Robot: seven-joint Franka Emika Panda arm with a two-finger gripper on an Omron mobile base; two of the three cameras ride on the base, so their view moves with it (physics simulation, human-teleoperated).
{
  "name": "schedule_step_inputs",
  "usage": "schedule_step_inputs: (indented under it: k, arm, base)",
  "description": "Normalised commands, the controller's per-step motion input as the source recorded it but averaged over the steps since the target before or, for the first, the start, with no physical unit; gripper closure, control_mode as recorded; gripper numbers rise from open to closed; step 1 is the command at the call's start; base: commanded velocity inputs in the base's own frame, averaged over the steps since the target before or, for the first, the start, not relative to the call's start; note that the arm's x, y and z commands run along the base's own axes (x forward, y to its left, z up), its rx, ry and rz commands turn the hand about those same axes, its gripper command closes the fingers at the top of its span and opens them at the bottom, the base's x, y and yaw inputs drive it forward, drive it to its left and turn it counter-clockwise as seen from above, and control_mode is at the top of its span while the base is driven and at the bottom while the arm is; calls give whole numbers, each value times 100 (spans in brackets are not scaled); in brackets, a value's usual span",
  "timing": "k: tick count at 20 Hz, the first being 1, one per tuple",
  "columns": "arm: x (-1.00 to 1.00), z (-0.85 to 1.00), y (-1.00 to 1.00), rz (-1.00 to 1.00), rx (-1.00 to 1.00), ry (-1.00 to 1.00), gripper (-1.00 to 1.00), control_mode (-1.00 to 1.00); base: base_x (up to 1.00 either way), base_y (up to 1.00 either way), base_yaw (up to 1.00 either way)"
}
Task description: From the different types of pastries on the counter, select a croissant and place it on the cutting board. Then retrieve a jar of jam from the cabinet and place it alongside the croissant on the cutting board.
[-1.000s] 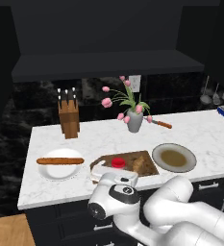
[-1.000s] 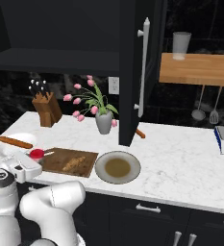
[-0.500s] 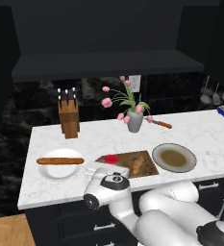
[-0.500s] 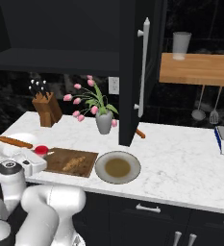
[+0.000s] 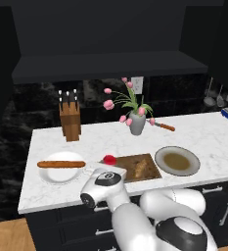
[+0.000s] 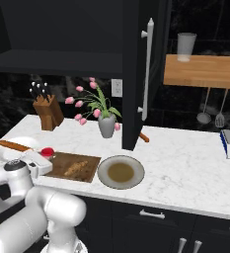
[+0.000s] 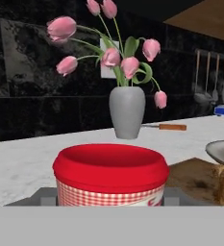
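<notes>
my gripper (image 7: pixel 111 199) sits low at the near edge of the counter (image 5: pixel 203 135), and in the hand view the jar of jam (image 7: pixel 110 175) stands right in front of me, upright, red lid on top and a checked band below it; my finger tips (image 7: pixel 45 196) show as grey blocks just beside the jar on either side, so the jaws stand apart around it, but whether they press its walls i cannot tell; in the left base view the jar (image 5: pixel 109 160) shows as a red spot at the left end of the cutting board (image 5: pixel 135 166), though i cannot tell if it rests on the wood or just beside it; the croissant (image 5: pixel 140 167) lies on the board, to the right of the jar, apart from it; in the right base view the same order holds, jar (image 6: pixel 47 152) at the left corner, croissant (image 6: pixel 75 168) on the board (image 6: pixel 89 167); left of the board a white plate (image 5: pixel 49 174) carries the long baguette stick (image 5: pixel 61 164); right of the board sits a round grey-brown plate (image 5: pixel 177 160); farther back stand a grey vase of pink tulips (image 5: pixel 137 123), a knife block (image 5: pixel 70 121) to its left, and a knife with an orange handle (image 5: pixel 162 127) to its right; the black cabinet (image 5: pixel 105 63) hangs above the far side of the counter.
</notes>
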Motion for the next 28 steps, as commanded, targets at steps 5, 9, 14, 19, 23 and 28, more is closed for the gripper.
schedule_step_inputs:
  k: [5, 9, 14, 19, 23, 28]
  arm:
    - [17, 0, -24, 0, 0, 0, 100, -100]
    - [25, 0, -51, 0, 1, -1, 100, -100]
    - [19, 0, -51, 0, 2, -4, -100, -100]
    - [10, -1, -59, 3, 3, -11, -100, -100]
    - [-7, 0, -58, 9, 2, -18, -100, -100]
    - [-12, 0, -64, 9, 1, -12, -100, -100]
  base:
    - [0, 0, 0]
    - [0, 0, 0]
    - [0, 0, 0]
    - [0, 0, 0]
    - [0, 0, 0]
    - [0, 0, 0]
